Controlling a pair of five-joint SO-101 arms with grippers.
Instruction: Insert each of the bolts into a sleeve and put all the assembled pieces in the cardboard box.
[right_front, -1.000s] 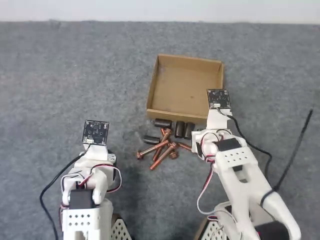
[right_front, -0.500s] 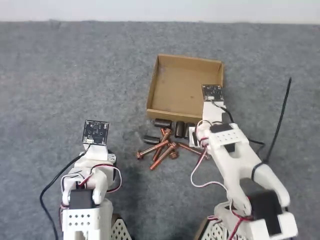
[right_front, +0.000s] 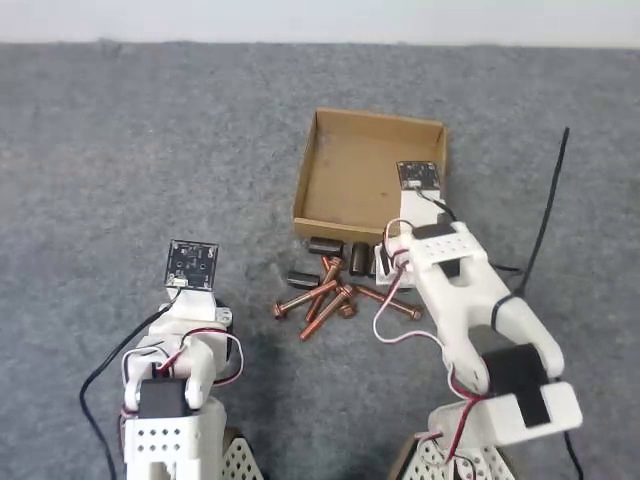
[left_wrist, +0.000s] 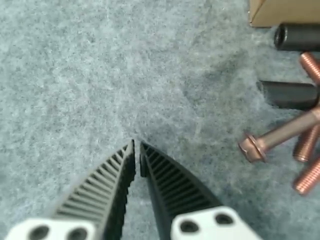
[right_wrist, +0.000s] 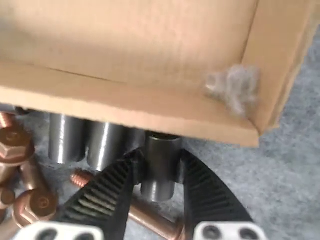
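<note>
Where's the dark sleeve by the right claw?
Right wrist view: the sleeve sits between the right gripper's fingers, just outside the cardboard box's near wall, beside two more sleeves.

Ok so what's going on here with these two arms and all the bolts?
The right pincer is closing on one dark sleeve just in front of the cardboard box. The left pincer is shut, hanging over bare carpet beside the pile of copper bolts. The other sleeves lie by the box, the bolts are loose, and the box is empty, so nothing looks assembled yet.
</note>
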